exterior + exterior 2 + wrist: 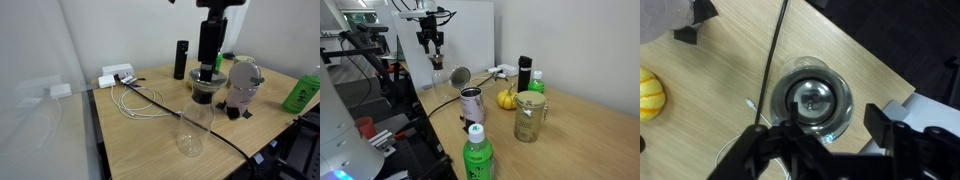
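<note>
While the gripper (207, 72) hangs straight over the clear glass (816, 98), its 2 fingers (887, 124) stand apart on either side of the rim, closed on nothing; the glass sits on the wooden table (135, 140) just beside a black cable (773, 55), so coming from above seems to keep clear of that cable

**Three cameras, one tabletop**

In both exterior views I look slightly down on the wooden table (130, 140) from different sides at middling range. They share the black bottle (181, 58) and the gripper (208, 68). My wrist view points straight down, close over the glass (816, 100).
</note>
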